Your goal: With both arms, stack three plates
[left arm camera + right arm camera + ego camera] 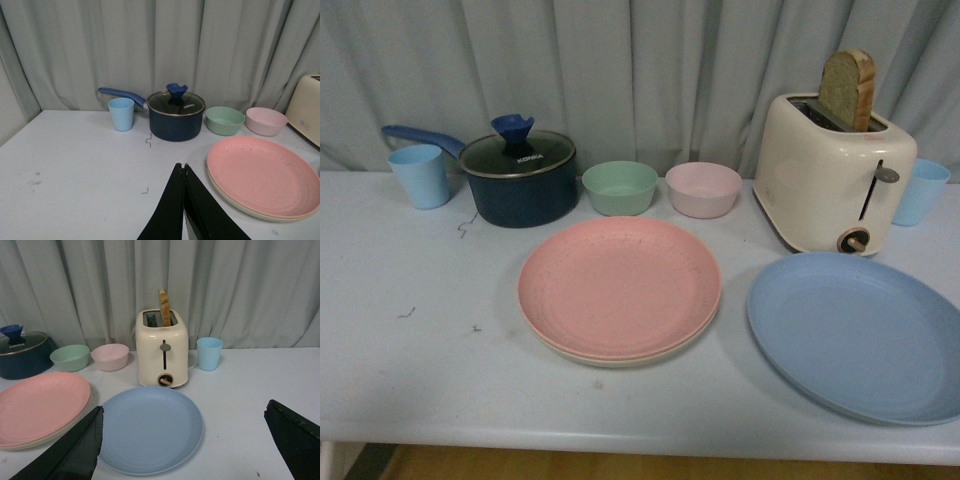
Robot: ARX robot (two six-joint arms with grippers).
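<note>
The pink plate lies mid-table on top of the cream plate, of which only the rim shows beneath it. To its right the blue plate sits alone on the table. Neither arm shows in the front view. In the left wrist view my left gripper is shut and empty, above bare table just left of the pink plate. In the right wrist view my right gripper is wide open, above and short of the blue plate, touching nothing.
Along the back stand a light blue cup, a dark lidded pot, a green bowl, a pink bowl, a cream toaster holding a bread slice, and another blue cup.
</note>
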